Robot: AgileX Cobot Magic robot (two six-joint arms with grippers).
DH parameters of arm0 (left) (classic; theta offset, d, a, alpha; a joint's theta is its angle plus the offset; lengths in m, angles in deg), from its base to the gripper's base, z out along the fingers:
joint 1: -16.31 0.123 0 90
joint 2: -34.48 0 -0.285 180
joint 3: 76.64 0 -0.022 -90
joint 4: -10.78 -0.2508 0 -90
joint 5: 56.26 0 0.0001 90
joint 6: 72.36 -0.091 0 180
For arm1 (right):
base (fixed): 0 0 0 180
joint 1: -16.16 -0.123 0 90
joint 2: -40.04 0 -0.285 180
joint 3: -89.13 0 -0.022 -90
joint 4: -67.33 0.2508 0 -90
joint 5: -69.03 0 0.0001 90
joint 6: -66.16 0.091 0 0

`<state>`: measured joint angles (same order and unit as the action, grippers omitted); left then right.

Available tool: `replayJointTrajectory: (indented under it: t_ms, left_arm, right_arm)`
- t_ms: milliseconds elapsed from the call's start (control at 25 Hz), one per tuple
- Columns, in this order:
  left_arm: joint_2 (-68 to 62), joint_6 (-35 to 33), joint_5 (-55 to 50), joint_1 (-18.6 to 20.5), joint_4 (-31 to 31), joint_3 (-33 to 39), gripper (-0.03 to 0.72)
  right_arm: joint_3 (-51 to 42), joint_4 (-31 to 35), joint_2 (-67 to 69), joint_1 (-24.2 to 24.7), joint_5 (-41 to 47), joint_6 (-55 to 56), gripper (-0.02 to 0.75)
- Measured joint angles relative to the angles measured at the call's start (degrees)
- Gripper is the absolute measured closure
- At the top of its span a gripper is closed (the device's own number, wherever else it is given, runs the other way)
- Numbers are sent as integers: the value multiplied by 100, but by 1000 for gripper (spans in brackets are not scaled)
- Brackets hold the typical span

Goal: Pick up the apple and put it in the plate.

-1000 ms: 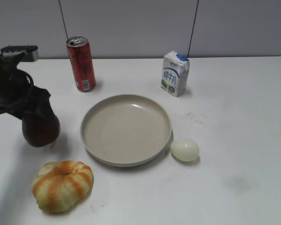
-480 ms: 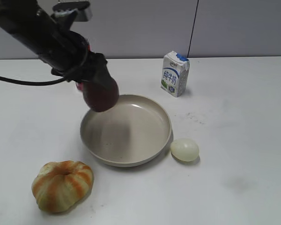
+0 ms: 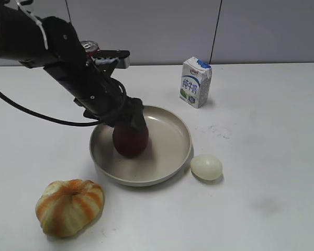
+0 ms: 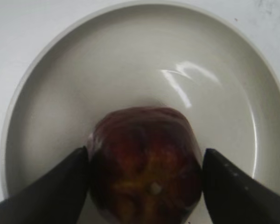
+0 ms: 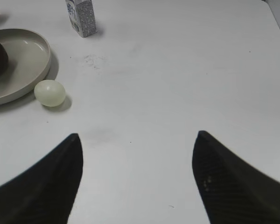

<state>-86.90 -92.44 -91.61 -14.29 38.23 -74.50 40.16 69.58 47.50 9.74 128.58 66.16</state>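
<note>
Left wrist view shows the left gripper [image 4: 144, 186] letting go of the apple [image 4: 144, 184] inside the plate [image 4: 46, 93], while the right gripper [image 5: 137, 175] hangs spread apart over bare worktop [image 5: 177, 70], and the carton [image 3: 195, 82] carries blue Chinese characters I cannot read.
</note>
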Motion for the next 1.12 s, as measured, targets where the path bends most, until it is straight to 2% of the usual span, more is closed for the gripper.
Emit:
replayJointTrajectory:
  t_ms: [120, 400, 600, 760, 920, 1120]
  left_arm:
    - [0, -1, -43, 0, 18, -79, 10]
    - [451, 3, -1346, 45, -83, -1111, -4]
    - [1255, 272, -2419, 324, -761, -1691, -4]
    - [1944, 589, -3215, 762, -1511, -1710, -1]
    - [2537, 811, -3388, 1324, -1826, -1586, 34]
    - [3743, 885, -3404, 1909, -1868, -506, 62]
  right_arm:
    - [0, 0, 0, 0, 0, 0, 153]
    - [0, 0, 0, 0, 0, 0, 153]
    - [0, 0, 0, 0, 0, 0, 153]
    - [0, 0, 0, 0, 0, 0, 153]
    - [0, 0, 0, 0, 0, 0, 153]
    - [0, 0, 0, 0, 0, 0, 153]
